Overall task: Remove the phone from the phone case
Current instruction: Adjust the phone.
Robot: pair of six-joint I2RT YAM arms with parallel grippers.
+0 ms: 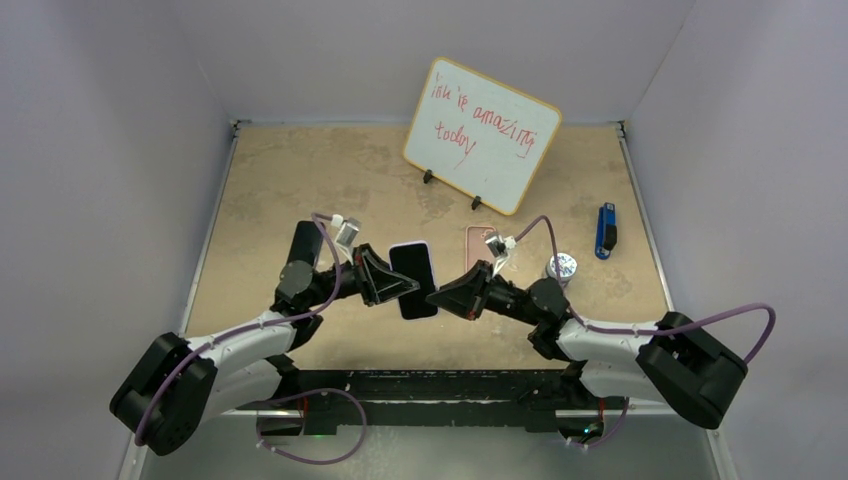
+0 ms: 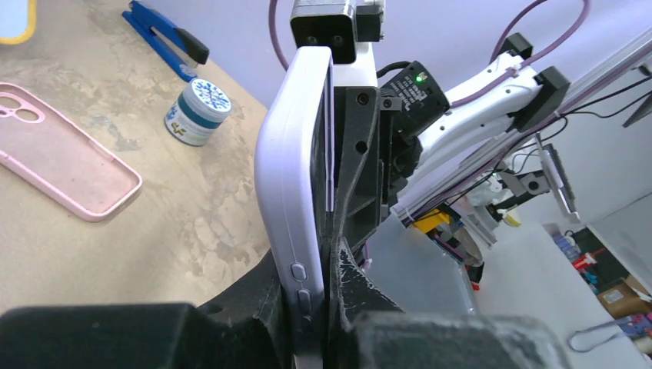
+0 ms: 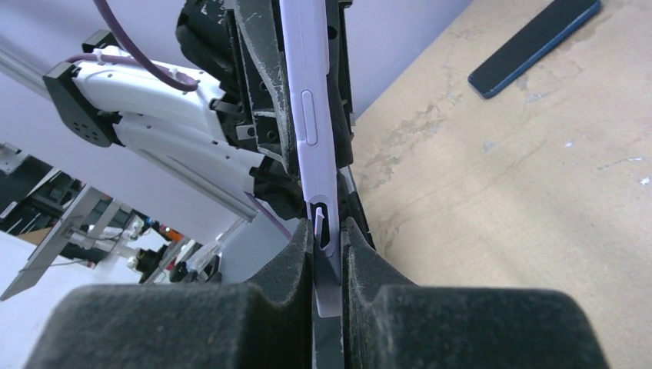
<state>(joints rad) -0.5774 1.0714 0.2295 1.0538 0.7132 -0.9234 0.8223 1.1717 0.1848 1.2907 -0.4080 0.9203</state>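
Observation:
The phone point(image 1: 413, 280), dark screen facing up, sits in a lavender case point(image 2: 296, 184) and is held off the table between both grippers. My left gripper point(image 1: 388, 281) is shut on the cased phone's left side. In the left wrist view one of its fingers point(image 2: 265, 296) presses the case back and the other the screen side. My right gripper point(image 1: 448, 292) is shut on the case's opposite edge. In the right wrist view its fingers point(image 3: 296, 257) pinch the lavender case point(image 3: 311, 115) by a cut-out.
An empty pink case point(image 1: 480, 243) lies just behind the right gripper, with a white jar point(image 1: 560, 266) and a blue stapler point(image 1: 605, 230) to its right. A whiteboard point(image 1: 482, 135) stands at the back. A dark flat phone point(image 3: 534, 46) lies on the table.

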